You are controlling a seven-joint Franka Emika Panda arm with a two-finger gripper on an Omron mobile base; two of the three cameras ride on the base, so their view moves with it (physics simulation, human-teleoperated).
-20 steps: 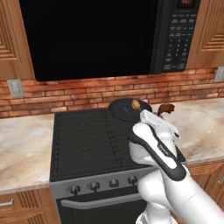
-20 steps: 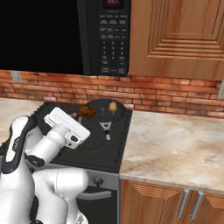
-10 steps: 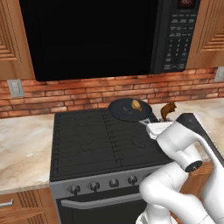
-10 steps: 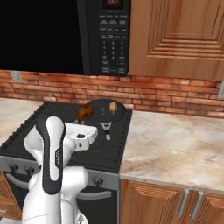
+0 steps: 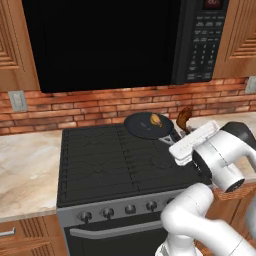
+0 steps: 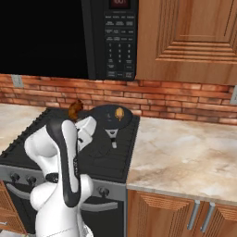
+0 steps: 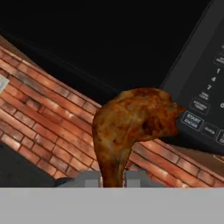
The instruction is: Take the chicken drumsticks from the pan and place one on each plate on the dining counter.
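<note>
Now we see a dark reddish-brown chicken drumstick (image 7: 133,127) clamped by its narrow end between our gripper (image 7: 113,180) jaws, raised off the stove. A second golden drumstick (image 6: 119,113) lies inside the round dark skillet (image 5: 148,125) on the black stove (image 5: 100,160).

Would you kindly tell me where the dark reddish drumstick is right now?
The dark drumstick is held in the claw, lifted beside the pan at the stove's back right, in front of the brick wall.
</note>
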